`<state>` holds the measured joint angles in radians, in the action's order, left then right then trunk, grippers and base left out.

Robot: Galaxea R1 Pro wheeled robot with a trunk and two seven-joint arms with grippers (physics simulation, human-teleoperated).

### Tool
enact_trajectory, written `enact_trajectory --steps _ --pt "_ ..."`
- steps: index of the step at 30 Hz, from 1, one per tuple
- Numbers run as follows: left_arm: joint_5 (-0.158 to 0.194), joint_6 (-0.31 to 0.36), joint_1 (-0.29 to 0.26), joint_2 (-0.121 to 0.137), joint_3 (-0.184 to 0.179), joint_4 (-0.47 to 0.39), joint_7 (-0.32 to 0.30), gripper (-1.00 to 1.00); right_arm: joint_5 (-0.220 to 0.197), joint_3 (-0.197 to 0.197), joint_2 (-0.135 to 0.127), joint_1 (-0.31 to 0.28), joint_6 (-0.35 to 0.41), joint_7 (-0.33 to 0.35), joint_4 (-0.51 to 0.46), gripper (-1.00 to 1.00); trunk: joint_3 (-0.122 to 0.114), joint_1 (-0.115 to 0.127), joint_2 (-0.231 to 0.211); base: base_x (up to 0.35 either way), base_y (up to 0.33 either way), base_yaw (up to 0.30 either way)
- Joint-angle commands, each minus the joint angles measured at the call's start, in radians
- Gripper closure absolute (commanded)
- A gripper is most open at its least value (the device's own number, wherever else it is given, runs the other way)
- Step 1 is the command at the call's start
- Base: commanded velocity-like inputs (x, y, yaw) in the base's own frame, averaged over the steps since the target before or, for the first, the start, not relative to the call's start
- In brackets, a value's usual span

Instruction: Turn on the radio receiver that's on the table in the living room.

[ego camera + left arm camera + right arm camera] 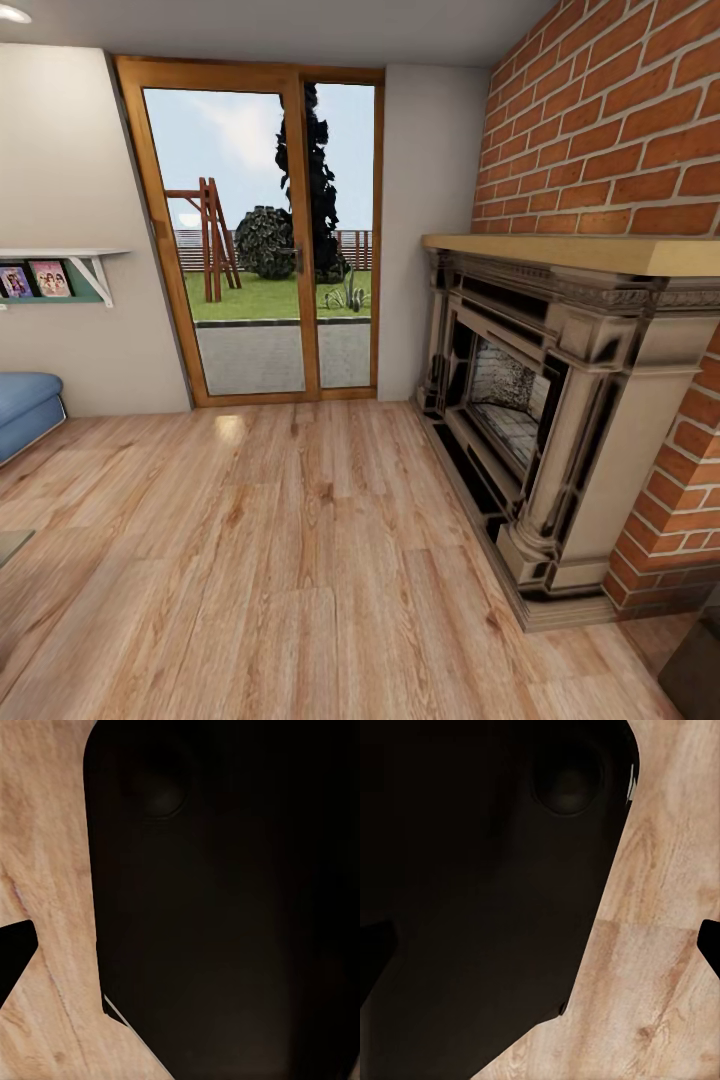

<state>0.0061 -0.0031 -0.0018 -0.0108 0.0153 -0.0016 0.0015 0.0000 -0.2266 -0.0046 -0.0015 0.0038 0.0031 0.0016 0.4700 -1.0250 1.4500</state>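
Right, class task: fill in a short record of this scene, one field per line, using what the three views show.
room: wood plank floor, beige walls
doors: wood-framed glass doors, shut, garden behind
fireplace: brick fireplace at right, pale mantel
sofa: blue sofa corner at left edge
shelf: wall shelf with pictures, left wall
wrist views: dark robot body over plank floor
gripper state: cannot tell
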Motion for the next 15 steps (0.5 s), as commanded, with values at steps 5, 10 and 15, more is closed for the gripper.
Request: enact_trajectory --steps 5,10,15 --pt "0.000 0.000 0.000 0.000 0.000 0.000 0.000 -1.00 0.000 0.000 0.000 0.000 0.000 0.000 0.000 -1.00 0.000 0.000 0.000 0.000 0.000 0.000" --pt "0.000 0.000 0.000 0.000 0.000 0.000 0.000 -1.00 0.000 0.000 0.000 0.000 0.000 0.000 0.000 -1.00 0.000 0.000 0.000 0.000 0.000 0.000" --pt "0.000 0.000 0.000 0.000 0.000 0.000 0.000 -1.00 0.000 0.000 0.000 0.000 0.000 0.000 0.000 -1.00 0.000 0.000 0.000 0.000 0.000 0.000"
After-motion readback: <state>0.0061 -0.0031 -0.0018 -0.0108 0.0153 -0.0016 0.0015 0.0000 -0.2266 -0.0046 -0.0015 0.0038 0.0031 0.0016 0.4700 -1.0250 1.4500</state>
